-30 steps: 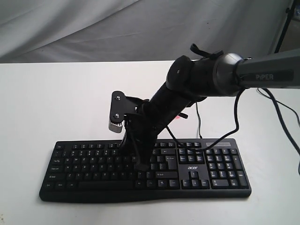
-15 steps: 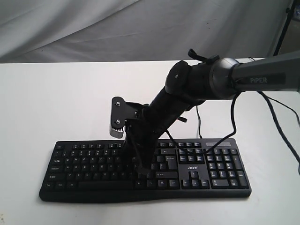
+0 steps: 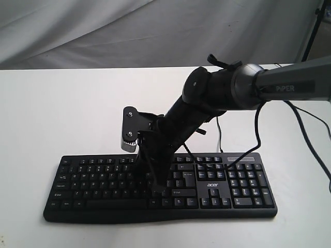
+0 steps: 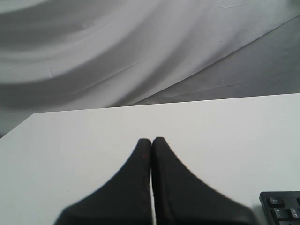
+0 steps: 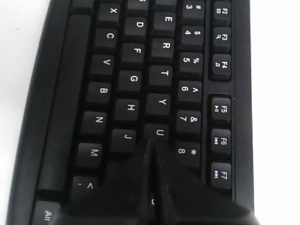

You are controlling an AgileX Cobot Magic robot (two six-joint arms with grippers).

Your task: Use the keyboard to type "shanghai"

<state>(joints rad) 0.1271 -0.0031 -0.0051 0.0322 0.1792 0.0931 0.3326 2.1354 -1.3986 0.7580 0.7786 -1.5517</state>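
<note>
The black keyboard (image 3: 103, 178) lies across the front of the white table, with its number pad on the right. My right gripper (image 3: 155, 189) reaches in from the right and points down onto the letter keys, shut with nothing held. In the right wrist view the keyboard (image 5: 136, 56) fills the frame. The right gripper (image 5: 151, 141) has its tips at the edge of the U key (image 5: 159, 132), between J and 8, and covers the keys beyond. My left gripper (image 4: 151, 139) is shut and empty over bare table, with a keyboard corner (image 4: 281, 206) beside it.
A thin black cable (image 3: 220, 135) runs from the keyboard's back edge over the white table (image 3: 62, 113). The right arm's own cables hang at the right (image 3: 310, 129). Grey cloth (image 3: 103, 31) hangs behind the table. A black stand leg (image 3: 312, 28) is at the far right.
My right arm sank a little toward the keyboard and its tips came down onto the keys one second to half a second ago. Since then nothing has moved.
</note>
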